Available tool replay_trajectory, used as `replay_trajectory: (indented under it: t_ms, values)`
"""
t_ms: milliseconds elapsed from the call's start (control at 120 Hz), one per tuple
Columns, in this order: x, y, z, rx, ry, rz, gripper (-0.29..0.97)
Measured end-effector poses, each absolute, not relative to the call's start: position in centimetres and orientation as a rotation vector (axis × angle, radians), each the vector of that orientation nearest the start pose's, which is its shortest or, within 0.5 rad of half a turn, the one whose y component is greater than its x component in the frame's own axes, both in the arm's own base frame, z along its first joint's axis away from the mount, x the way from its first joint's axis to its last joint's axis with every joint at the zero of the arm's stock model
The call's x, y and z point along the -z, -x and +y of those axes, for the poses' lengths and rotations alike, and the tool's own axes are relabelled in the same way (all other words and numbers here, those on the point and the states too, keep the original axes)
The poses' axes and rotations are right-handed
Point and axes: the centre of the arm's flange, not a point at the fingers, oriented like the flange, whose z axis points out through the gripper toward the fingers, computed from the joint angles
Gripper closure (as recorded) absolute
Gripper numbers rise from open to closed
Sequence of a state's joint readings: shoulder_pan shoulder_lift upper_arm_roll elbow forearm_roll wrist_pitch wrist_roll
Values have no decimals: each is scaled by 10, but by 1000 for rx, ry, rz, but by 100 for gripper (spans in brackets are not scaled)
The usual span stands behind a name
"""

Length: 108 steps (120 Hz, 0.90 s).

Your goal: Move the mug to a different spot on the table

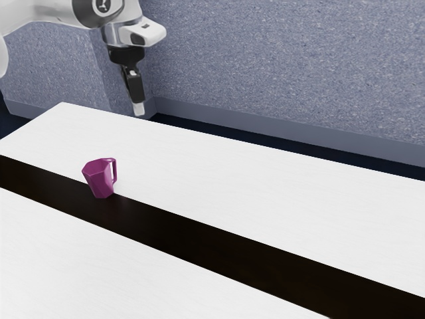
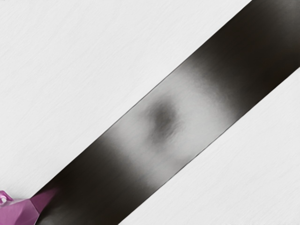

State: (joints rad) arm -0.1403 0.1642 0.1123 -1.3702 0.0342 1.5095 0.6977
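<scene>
A purple faceted mug (image 1: 101,177) stands upright on the white table (image 1: 279,179), at the edge of a glossy black stripe (image 1: 219,249). Its handle points toward the exterior view's right. My gripper (image 1: 138,106) hangs high above the table's far edge, well behind the mug and a little toward the exterior view's right of it, holding nothing. In the wrist view a corner of the mug (image 2: 18,212) shows beside the black stripe (image 2: 178,122), far off to the side of my hand.
The black stripe runs diagonally across the table from the exterior view's left to its lower right. A speckled grey-blue wall (image 1: 285,60) stands behind the table. White tabletop stretches on both sides of the stripe.
</scene>
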Motion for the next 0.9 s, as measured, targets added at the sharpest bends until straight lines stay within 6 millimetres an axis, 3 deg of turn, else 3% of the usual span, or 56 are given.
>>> replay_trajectory:
  t_ms: [300,417,633,717,817,900]
  values:
    - [-621,-597,-14,-62,2874,1157,0]
    - [-626,-585,4,-55,2914,1067,0]
    - [-574,-614,39,-108,3010,804,0]
    - [-563,-621,51,-98,3029,722,0]
    - [-532,-633,72,-144,3053,619,0]
    - [-523,-636,86,-151,3062,570,0]
